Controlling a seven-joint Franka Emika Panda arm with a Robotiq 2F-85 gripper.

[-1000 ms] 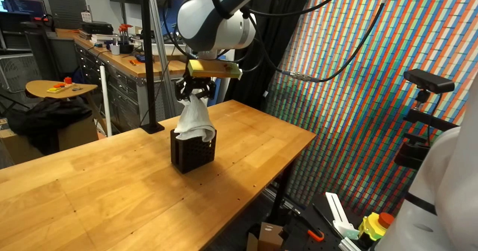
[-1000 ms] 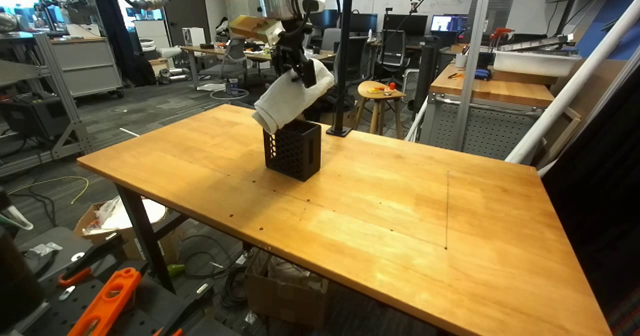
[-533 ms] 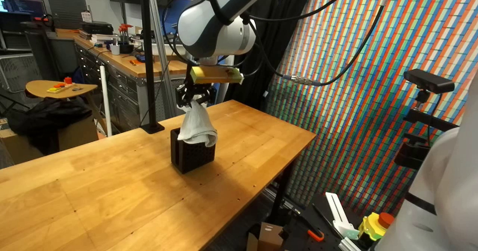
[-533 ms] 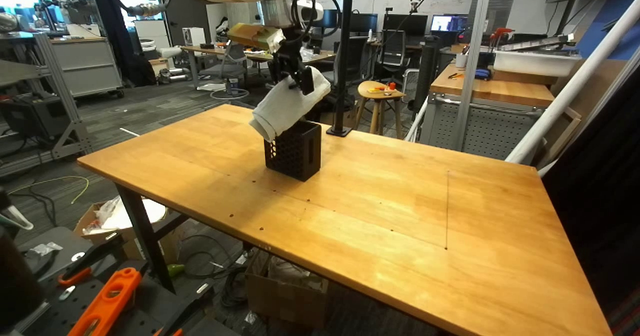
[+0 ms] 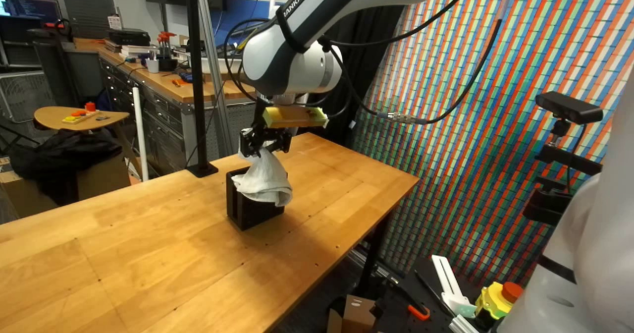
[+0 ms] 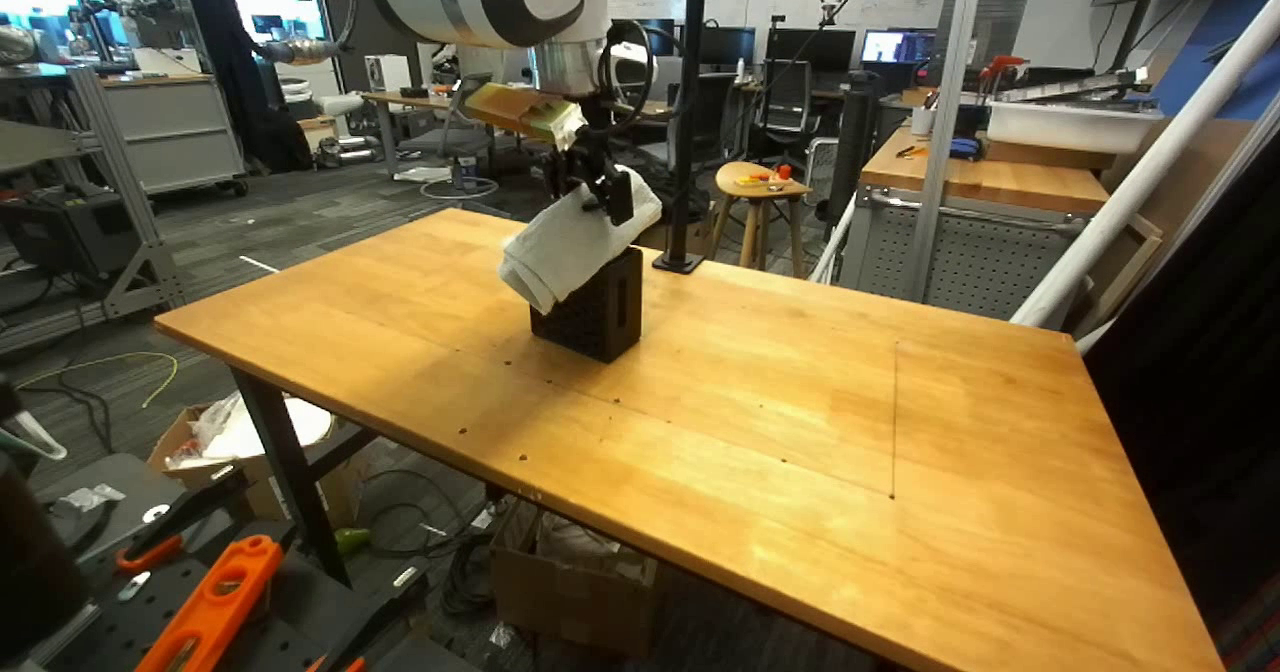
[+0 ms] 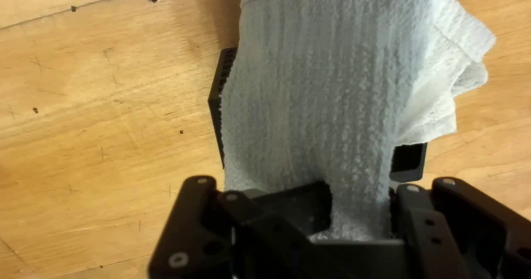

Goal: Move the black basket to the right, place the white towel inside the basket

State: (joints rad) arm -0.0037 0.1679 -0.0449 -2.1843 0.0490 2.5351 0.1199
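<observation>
Has the white towel (image 6: pixel 575 252) hanging on a slant over the black basket (image 6: pixel 618 332), not yet inside; in the wrist view, covers most of the mouth and leaves one dark corner and a strip of rim to be seen. Clasped near the upper end, pinched tight between the jaws of the gripper (image 7: pixel 360 207), with a stub of cloth poking out beyond. Hard to tell whether touching the rim or just clear of it. Seems to be at the placing step, late in the task. Could go wrong at the lower end: droops outside the mesh wall in both exterior views, so might snag on the rim if pushed straight down, and might shove or tip the basket, likely light. If let go here, would probably finish draped over the wall or slide onto the table (image 6: pixel 780 402); looks to need a shift back over the mouth first. Points the folded lower end down and out, toward the robot's base (image 5: pixel 554 303); carries the pinched end higher, on the side toward the black pole (image 6: pixel 687 132). Slopes along the long axis between those two ends, tilted rather than plumb, and in the wrist view runs from the jaws up past the top edge, with a loose corner splayed to one side.
</observation>
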